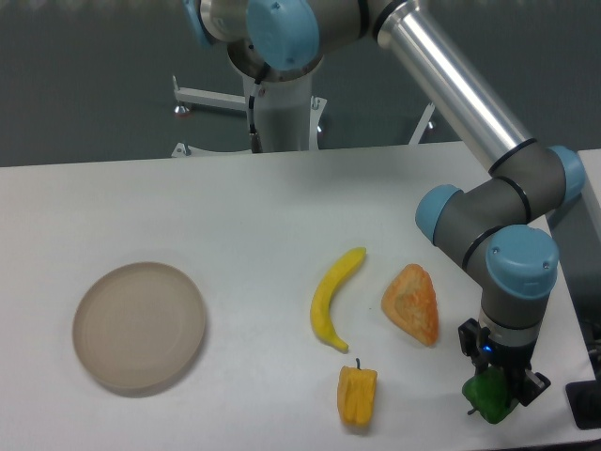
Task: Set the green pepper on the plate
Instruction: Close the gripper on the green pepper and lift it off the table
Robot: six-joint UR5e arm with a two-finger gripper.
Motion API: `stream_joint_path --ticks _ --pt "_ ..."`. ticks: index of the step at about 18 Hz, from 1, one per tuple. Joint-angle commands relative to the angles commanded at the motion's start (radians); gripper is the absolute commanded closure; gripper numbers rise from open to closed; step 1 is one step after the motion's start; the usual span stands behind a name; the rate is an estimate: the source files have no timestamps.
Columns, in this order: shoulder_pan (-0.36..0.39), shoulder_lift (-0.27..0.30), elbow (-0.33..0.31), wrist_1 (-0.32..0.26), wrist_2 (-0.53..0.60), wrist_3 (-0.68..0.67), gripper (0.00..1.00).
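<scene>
Down in the lower right corner the gripper (495, 399) is clamped on the green pepper (487, 397), right at the table's (282, 216) near edge. Yellow pepper (357, 396), banana (335, 297) and a pizza-looking slice (412, 303) sit in between. The plate (139, 325) is way over at lower left, so I'd guess a long haul leftward across the frame.

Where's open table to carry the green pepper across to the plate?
Bare table runs between the plate and the banana, and along the far side. Crowded near the gripper: pizza slice, yellow pepper, green pepper.
</scene>
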Motion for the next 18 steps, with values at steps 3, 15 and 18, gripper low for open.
stream_joint_path --ticks 3,15,18 --pt "-0.009 0.005 -0.012 0.002 0.000 -0.018 0.67" --pt "-0.051 0.208 -0.240 -0.014 -0.052 -0.133 0.67" --pt "-0.074 0.287 -0.319 -0.041 -0.063 -0.196 0.67"
